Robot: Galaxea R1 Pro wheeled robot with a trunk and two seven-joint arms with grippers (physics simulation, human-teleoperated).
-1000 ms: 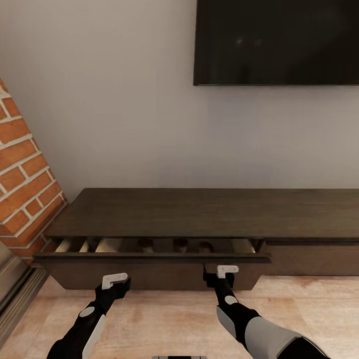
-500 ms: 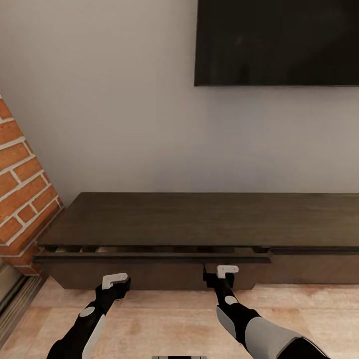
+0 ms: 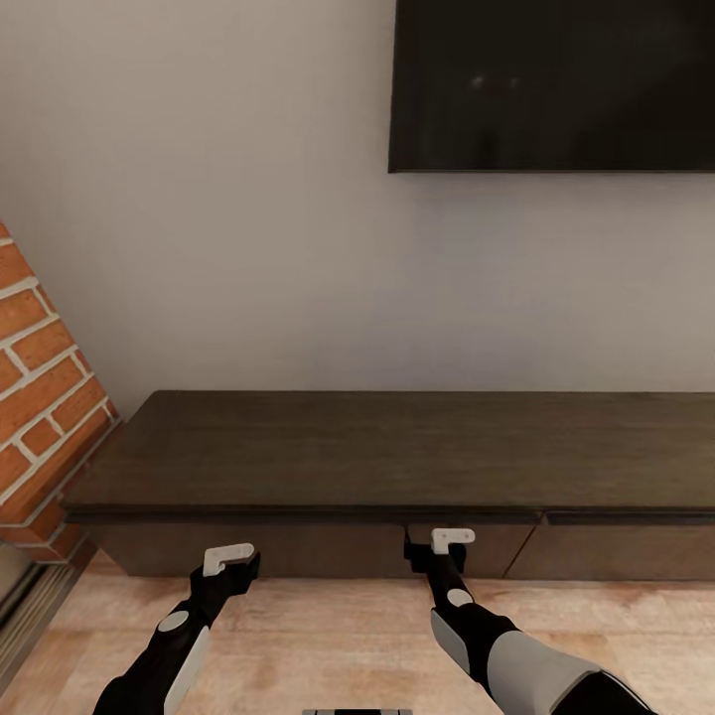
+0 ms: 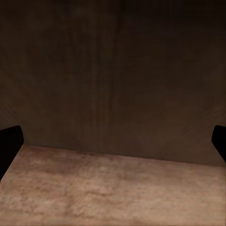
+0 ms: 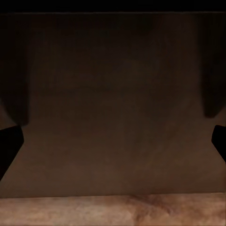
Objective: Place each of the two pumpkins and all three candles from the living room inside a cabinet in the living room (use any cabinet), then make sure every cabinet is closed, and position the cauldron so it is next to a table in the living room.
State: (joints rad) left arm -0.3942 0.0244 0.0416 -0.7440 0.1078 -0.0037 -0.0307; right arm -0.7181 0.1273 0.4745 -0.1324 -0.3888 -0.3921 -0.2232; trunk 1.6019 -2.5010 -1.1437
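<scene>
The long dark-brown cabinet [image 3: 397, 447] runs along the wall, and its left drawer front sits flush and closed. My left gripper [image 3: 233, 561] is held low in front of that drawer front, open and empty. My right gripper [image 3: 437, 544] is open too, right up against the same front near its right end. The left wrist view looks at the cabinet front [image 4: 113, 80] above the floor, and the right wrist view has the dark cabinet front [image 5: 113, 94] very close. The pumpkins, candles, cauldron and table are out of view.
A black television [image 3: 551, 84] hangs on the pale wall above the cabinet. A red brick wall [image 3: 40, 397] stands at the left end. Pale wooden floor [image 3: 338, 636] lies between me and the cabinet.
The left drawer, open a second ago with things visible inside, has slid fully shut. The view has moved closer to the cabinet while both arms kept their pose.
</scene>
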